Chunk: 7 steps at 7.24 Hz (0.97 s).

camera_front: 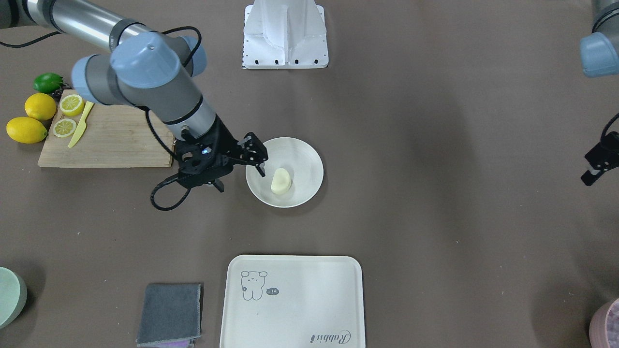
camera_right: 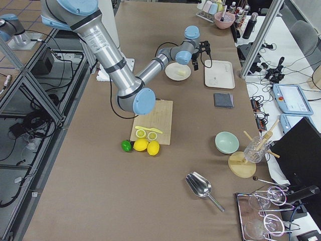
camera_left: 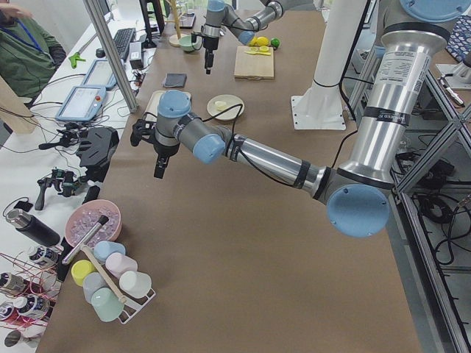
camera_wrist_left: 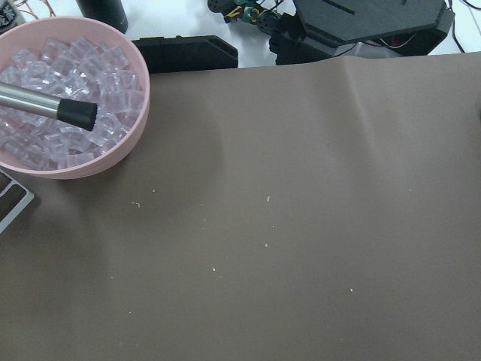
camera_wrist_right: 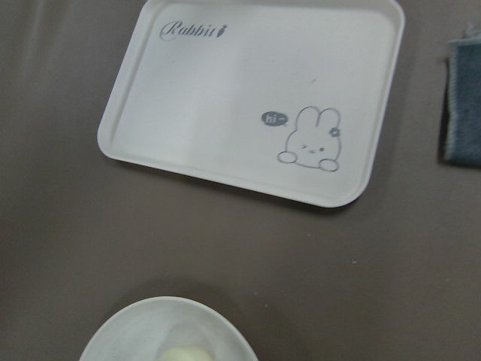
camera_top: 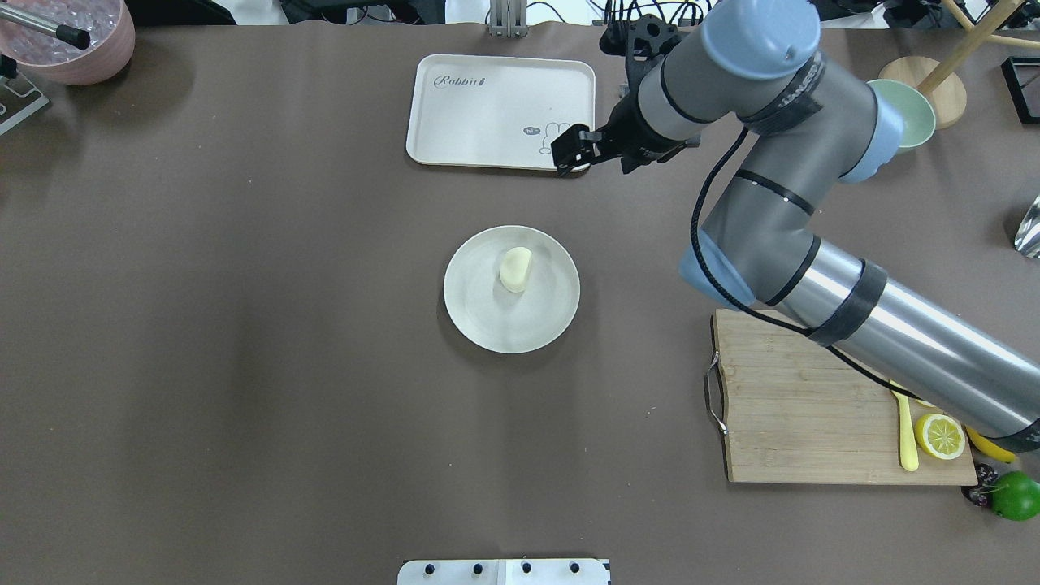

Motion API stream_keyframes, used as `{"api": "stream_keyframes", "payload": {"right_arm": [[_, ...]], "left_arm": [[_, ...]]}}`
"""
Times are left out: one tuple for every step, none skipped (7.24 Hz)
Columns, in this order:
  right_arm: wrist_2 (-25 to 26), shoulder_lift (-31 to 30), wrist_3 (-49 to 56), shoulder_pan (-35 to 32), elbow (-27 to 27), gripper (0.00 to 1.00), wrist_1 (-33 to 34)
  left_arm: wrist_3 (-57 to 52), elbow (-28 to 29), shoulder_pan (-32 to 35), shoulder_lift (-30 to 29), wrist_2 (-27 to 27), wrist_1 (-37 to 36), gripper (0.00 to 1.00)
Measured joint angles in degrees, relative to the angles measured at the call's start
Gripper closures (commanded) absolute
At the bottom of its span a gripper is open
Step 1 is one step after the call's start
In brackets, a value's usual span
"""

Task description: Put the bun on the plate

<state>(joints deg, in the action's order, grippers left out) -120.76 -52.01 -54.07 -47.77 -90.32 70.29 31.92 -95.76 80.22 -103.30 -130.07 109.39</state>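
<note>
The bun [camera_front: 281,180] [camera_top: 515,269], a small pale cream lump, lies on the round off-white plate [camera_front: 309,159] [camera_top: 504,325] near the table's middle. My right gripper [camera_front: 261,162] [camera_top: 569,158] hangs above the plate's edge on the cutting-board side, open and holding nothing. The right wrist view catches the plate's rim [camera_wrist_right: 150,320] and the bun's top [camera_wrist_right: 184,353] at its bottom edge. My left gripper [camera_front: 592,174] [camera_left: 158,163] hangs far off at the table's other end, near the pink bowl. Its jaws stand open.
A cream rabbit tray [camera_front: 290,299] [camera_top: 500,110] [camera_wrist_right: 248,98] lies beyond the plate, a grey cloth [camera_front: 169,314] [camera_wrist_right: 462,105] beside it. A wooden cutting board [camera_front: 111,140] [camera_top: 812,406] carries lemon halves and a yellow knife. A pink bowl of ice [camera_top: 65,41] [camera_wrist_left: 68,105] sits in the far left corner.
</note>
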Motion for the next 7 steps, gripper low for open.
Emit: {"api": "stream_keyframes", "payload": {"right_arm": [[-2.4, -1.0, 4.0, -3.2, -0.7, 0.00, 2.6], [-4.5, -2.5, 9.0, -6.5, -2.0, 0.00, 5.9], [-6.8, -4.4, 14.9, -10.4, -4.0, 0.00, 10.1], [-8.6, -6.5, 21.1, -14.3, -6.0, 0.00, 14.3], [-9.7, -9.0, 27.1, -17.9, -7.6, 0.00, 17.6], [-10.1, -11.4, 32.5, -20.9, -8.2, 0.00, 19.1], [-10.1, -13.6, 37.2, -23.3, -8.2, 0.00, 19.7]], "left_arm": [[-0.2, 1.6, 2.4, 0.0, -0.5, -0.4, 0.02], [-0.5, 3.9, 4.9, -0.2, -2.1, -0.9, 0.02], [-1.5, 6.5, 7.4, -0.5, -4.2, -1.2, 0.02], [-3.2, 9.1, 9.6, -0.6, -5.6, -1.4, 0.02], [-4.4, 11.5, 11.6, -0.7, -6.2, -1.5, 0.02], [-5.0, 13.2, 12.6, -0.9, -6.3, -2.1, 0.02], [-5.2, 14.4, 13.1, -1.1, -6.3, -2.9, 0.02]]}}
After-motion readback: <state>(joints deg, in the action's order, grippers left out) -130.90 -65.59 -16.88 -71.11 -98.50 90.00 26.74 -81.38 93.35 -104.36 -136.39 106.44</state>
